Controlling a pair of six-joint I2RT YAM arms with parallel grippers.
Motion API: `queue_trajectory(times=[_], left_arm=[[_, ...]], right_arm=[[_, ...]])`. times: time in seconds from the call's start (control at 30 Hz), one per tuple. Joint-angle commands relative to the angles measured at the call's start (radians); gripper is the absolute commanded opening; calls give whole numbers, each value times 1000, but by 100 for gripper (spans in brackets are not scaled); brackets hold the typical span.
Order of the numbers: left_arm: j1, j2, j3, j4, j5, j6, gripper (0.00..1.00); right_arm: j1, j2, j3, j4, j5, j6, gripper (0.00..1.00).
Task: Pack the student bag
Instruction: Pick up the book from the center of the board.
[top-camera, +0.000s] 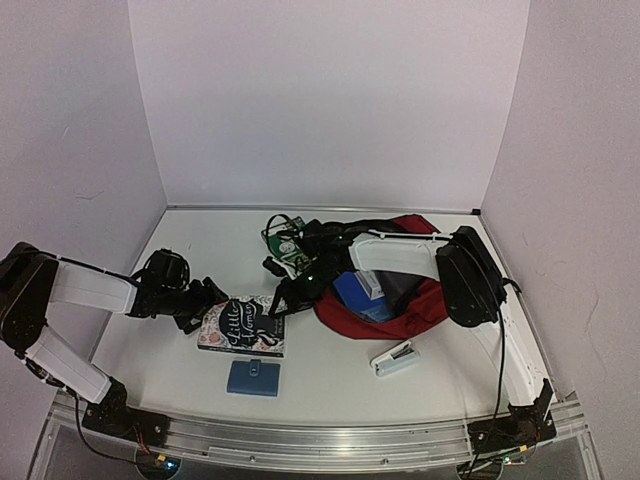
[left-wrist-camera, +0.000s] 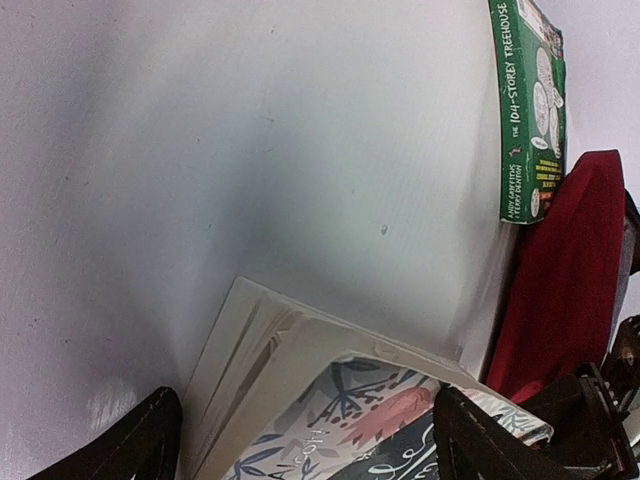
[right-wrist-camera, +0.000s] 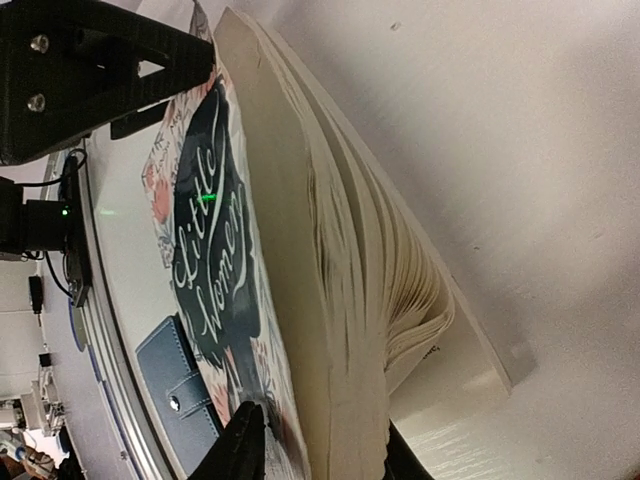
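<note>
Clamping the Little Women book (top-camera: 243, 326) behind the wallet is the right hand (top-camera: 281, 302); the left hand (top-camera: 204, 304) gapes around it.

the student bag (top-camera: 428, 308) is dark red. the thing inside it (top-camera: 358, 296) is blue. the story book (top-camera: 242, 325) has pink and white flowers around a dark patch with curly white writing. the wallet (top-camera: 253, 378) is dark blue. the other book (left-wrist-camera: 528, 120) is green with white pictures. the stapler (top-camera: 396, 358) is white.
</note>
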Motion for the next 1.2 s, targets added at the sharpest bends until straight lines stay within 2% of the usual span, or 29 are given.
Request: queue_trajectory(times=[0.0, 0.07, 0.13, 0.2, 0.4, 0.6, 0.77, 1.0, 1.17], left_arm=[[-20, 24, -19, 42, 103, -41, 87], [-20, 21, -18, 39, 100, -40, 87], [-20, 10, -20, 34, 90, -39, 87], [-20, -13, -24, 30, 86, -32, 90], [-18, -197, 1, -61, 58, 49, 99], [-8, -381, 113, -209, 75, 107, 100], [-7, -429, 176, -235, 163, 124, 100], [-7, -495, 230, -334, 162, 127, 100], [-7, -468, 231, -382, 173, 123, 100]], right_arm=[[19, -22, 42, 87, -126, 41, 26], [19, -21, 48, 98, -121, 50, 19], [14, -25, 64, 97, -93, 49, 6], [0, -38, 71, 97, -80, 51, 0], [-37, -131, 43, 96, -111, 53, 0], [-46, -228, 46, 101, -195, 89, 0], [-75, -306, 65, 106, -227, 114, 0], [-127, -434, 10, 105, -208, 90, 0], [-140, -499, -50, 100, -170, 51, 0]])
